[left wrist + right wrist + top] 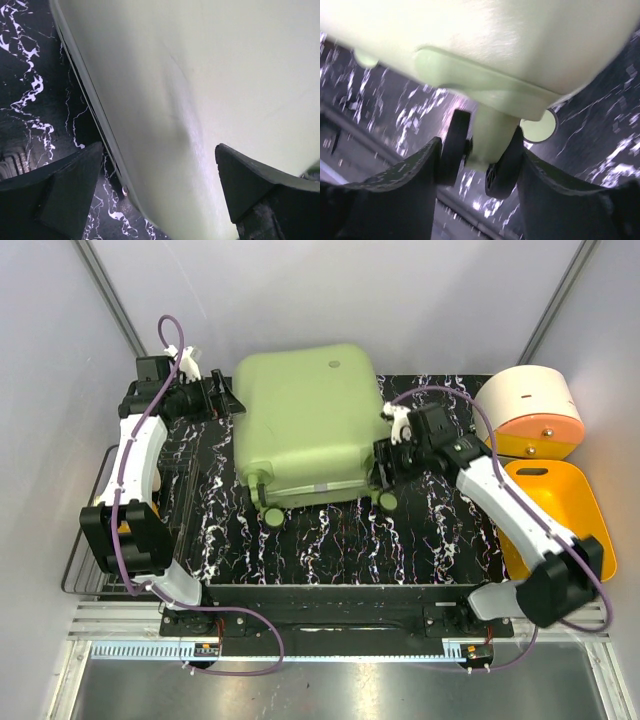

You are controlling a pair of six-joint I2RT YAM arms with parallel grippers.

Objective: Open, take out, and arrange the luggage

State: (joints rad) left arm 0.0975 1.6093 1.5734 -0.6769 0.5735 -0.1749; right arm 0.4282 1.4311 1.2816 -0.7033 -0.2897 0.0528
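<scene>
Left tool (232, 400) stands wide open at the 10 o'clock corner of the suitcase (310, 425) and holds nothing; its wrist view shows the pale-green shell running up between the two black fingers (65, 195), but I cannot tell whether either one touches it. Right tool (480, 150) is at the suitcase's 5 o'clock corner, closed about the caster (456, 150), with one finger against each of its twin black wheels.

Only the overhead view shows the suitcase whole; it lies flat and closed on the black marbled counter (440, 530), wheels toward 6 o'clock, small round emblem (334, 365) toward 12. Only there, too, appear the yellow tray (555, 510) at the counter's 3 o'clock edge and a round white-and-orange box (528, 405) at 2 o'clock.

Only the left wrist view shows the dark seam (95, 115) along the shell's edge; only the right wrist view shows the grip on the caster close up.
</scene>
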